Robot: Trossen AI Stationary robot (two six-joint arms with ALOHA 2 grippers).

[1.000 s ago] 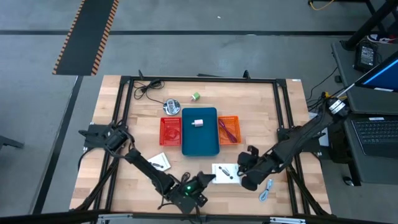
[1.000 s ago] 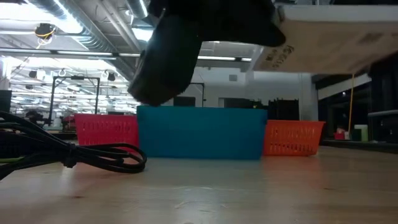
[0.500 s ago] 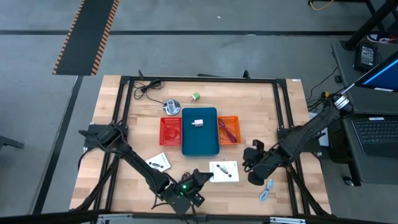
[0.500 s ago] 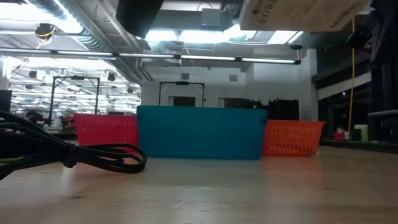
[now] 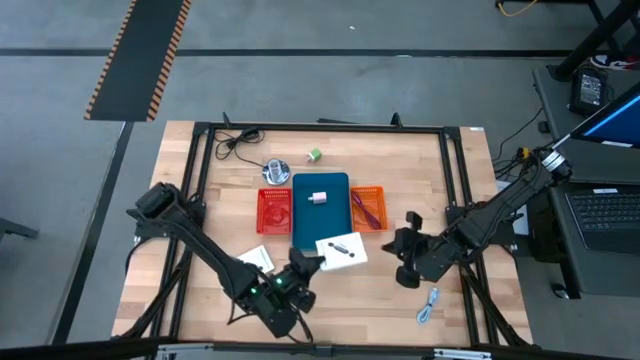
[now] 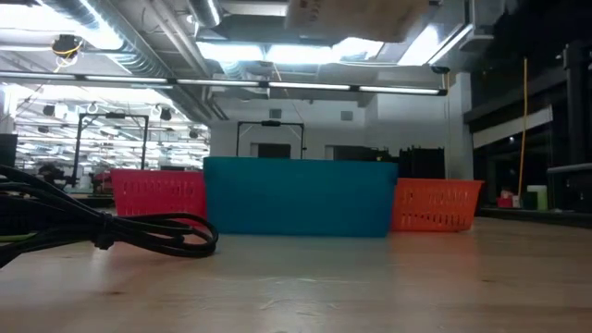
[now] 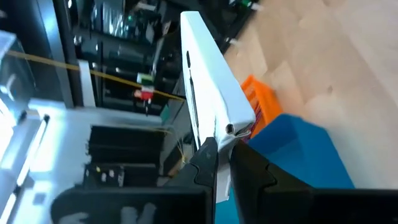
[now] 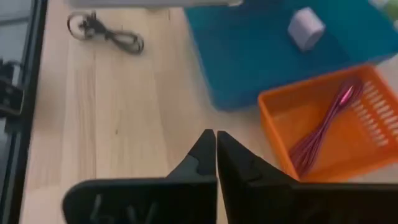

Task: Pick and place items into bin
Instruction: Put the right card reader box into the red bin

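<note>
White card pinched in left gripper near blue bin, right gripper clenched empty

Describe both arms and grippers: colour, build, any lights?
Both are slim black jointed arms. The left gripper and right gripper each end in two dark, wedge-shaped fingers. A small green light glows on the left arm's wrist. No markings are readable.

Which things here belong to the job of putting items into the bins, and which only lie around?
Job:
- white card, held by the left gripper
- second white card
- blue-white cable
- green cube
- black cable
- blue bin, red bin, orange bin

Lying about:
- silver round object
- laptop
</note>
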